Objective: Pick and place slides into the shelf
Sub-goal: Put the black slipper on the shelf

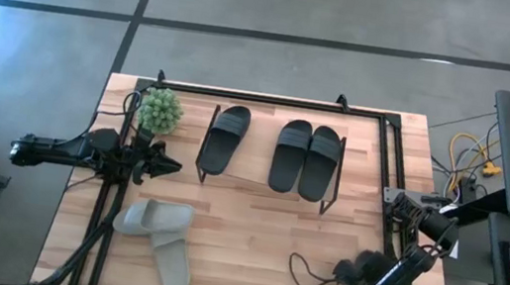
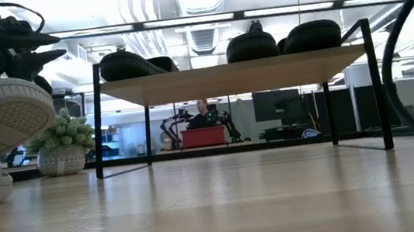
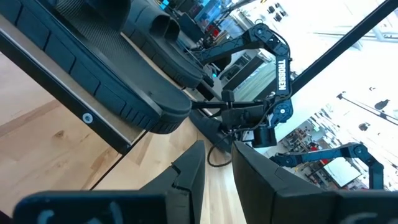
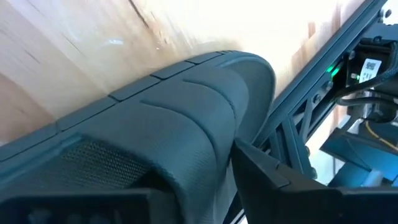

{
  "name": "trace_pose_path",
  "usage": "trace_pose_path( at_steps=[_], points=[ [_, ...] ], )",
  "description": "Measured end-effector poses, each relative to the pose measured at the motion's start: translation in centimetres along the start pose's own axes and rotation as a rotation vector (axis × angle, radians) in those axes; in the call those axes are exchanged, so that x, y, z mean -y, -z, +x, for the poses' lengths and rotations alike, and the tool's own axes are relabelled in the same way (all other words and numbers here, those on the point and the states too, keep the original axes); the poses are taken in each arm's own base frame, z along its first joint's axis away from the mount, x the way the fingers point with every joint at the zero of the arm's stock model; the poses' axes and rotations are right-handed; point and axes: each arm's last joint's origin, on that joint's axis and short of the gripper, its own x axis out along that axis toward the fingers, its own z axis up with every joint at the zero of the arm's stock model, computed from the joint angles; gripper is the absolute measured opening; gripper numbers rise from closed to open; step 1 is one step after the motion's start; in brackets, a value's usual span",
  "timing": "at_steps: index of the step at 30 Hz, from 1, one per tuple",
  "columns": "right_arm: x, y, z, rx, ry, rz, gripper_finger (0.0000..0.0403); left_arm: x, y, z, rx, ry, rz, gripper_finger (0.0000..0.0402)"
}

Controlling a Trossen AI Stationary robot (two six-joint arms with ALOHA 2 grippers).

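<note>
**Closing on a black slide at the table's near right corner**

Your right gripper (image 4: pixel 205 168) sits low at the near right corner of the wooden table (image 1: pixel 252 232), its fingers set around the wide strap of a black rubber slide (image 4: pixel 180 99); whether they grip it yet cannot be told. Your left gripper (image 1: pixel 170 165), empty and open only a narrow gap, hovers beside the small potted plant (image 1: pixel 161 109). Three black slides (image 1: pixel 305 158) lie on the thin black rod shelf (image 1: pixel 201 155). Two pale grey-green slides (image 1: pixel 162 234) rest at near left.
</note>
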Motion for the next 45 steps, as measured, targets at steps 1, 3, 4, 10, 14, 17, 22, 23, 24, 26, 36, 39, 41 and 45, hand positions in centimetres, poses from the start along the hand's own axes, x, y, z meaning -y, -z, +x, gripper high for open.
trace_pose_path(
  at_steps=[1,3,4,10,14,17,22,23,24,26,36,39,41,45],
  points=[
    [0.0,0.0,-0.2,0.0,-0.004,0.01,0.0088,0.0,0.0,0.0,0.001,0.0,0.0,0.0066],
    [-0.1,0.0,-0.5,0.006,-0.017,0.027,0.008,0.0,0.0,0.0,0.0,0.0,0.0,0.0066],
    [-0.2,0.0,-0.7,0.013,-0.026,0.041,0.0077,0.0,0.0,0.0,0.0,0.0,0.0,0.0066],
    [-0.5,-0.1,-1.1,0.028,-0.068,0.15,0.0059,0.0,0.0,0.0,-0.001,-0.001,0.0,0.0066],
    [-1.3,-0.5,-1.4,0.027,-0.158,0.19,0.0021,0.0,0.0,0.0,-0.001,0.0,0.0,0.0066],
    [-1.7,-0.9,-2.0,0.039,-0.221,0.217,0.0013,0.0,0.0,0.0,0.0,0.0,0.0,0.0066],
    [-2.0,-2.6,-4.4,0.153,-0.326,0.297,0.0011,0.0,0.0,0.0,0.0,0.0,0.0,0.0066],
    [-1.9,-3.2,-5.2,0.193,-0.355,0.306,0.001,0.0,0.0,0.0,-0.001,-0.001,0.0,0.0066],
    [-1.9,-3.8,-5.9,0.233,-0.384,0.312,0.001,0.0,0.0,0.0,-0.001,0.0,0.0,0.0066],
    [-1.8,-5.3,-7.5,0.315,-0.439,0.322,0.001,0.0,0.0,0.0,0.0,0.0,0.0,0.0066],
    [1.6,-13.7,-17.6,0.734,-0.669,0.221,0.0009,0.0,0.0,0.0,-0.001,0.0,0.0,0.0066],
    [3.5,-15.6,-20.0,0.823,-0.682,0.178,0.0009,0.0,0.0,0.0,0.0,0.0,0.0,0.0066],
    [4.8,-16.6,-21.2,0.889,-0.659,0.165,0.0009,0.0,0.0,0.0,0.0,0.0,0.0,0.0066],
    [7.8,-18.9,-23.1,1.014,-0.573,0.147,0.001,0.0,0.0,0.0,0.0,0.0,0.0,0.0066]
  ],
)
